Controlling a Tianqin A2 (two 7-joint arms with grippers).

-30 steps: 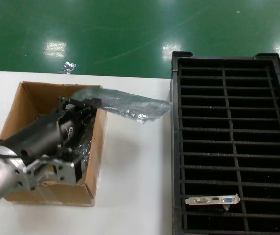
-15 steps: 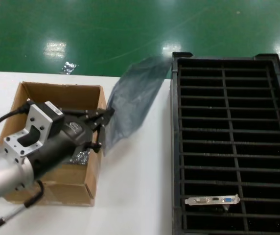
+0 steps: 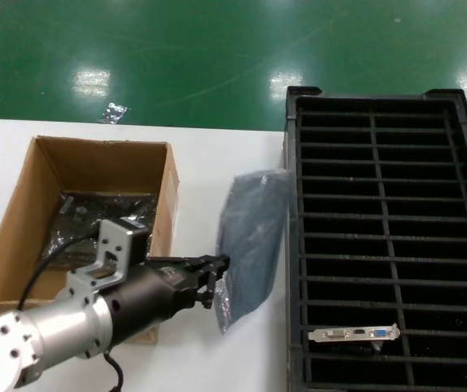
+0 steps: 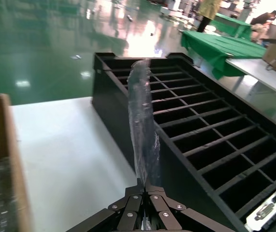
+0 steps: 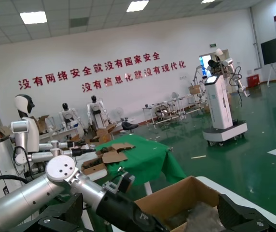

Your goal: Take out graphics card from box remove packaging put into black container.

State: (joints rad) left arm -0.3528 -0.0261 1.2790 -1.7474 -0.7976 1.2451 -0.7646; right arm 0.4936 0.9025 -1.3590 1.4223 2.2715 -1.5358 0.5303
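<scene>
My left gripper (image 3: 221,282) is shut on one end of the packaging (image 3: 252,237), a grey-silver plastic bag. It holds the bag over the white table between the box (image 3: 29,204) and the black container (image 3: 292,245). In the left wrist view the gripper (image 4: 146,186) pinches the bag (image 4: 143,125), which stands edge-on beside the container's wall (image 4: 114,111). The graphics card (image 3: 354,333) lies in a near slot of the container, its silver bracket up; it also shows in the left wrist view (image 4: 273,205). My right gripper (image 5: 147,222) is raised off to the side, open and empty.
Dark shiny wrapped bundles (image 3: 95,216) lie in the open box, which also shows in the right wrist view (image 5: 176,198). A small foil scrap (image 3: 113,112) lies on the green floor beyond the table. The strip of table between box and container is narrow.
My left gripper has pulled back from over the box toward the table's front and turned right. The bag has swung from above the box to the gap beside the black container.
</scene>
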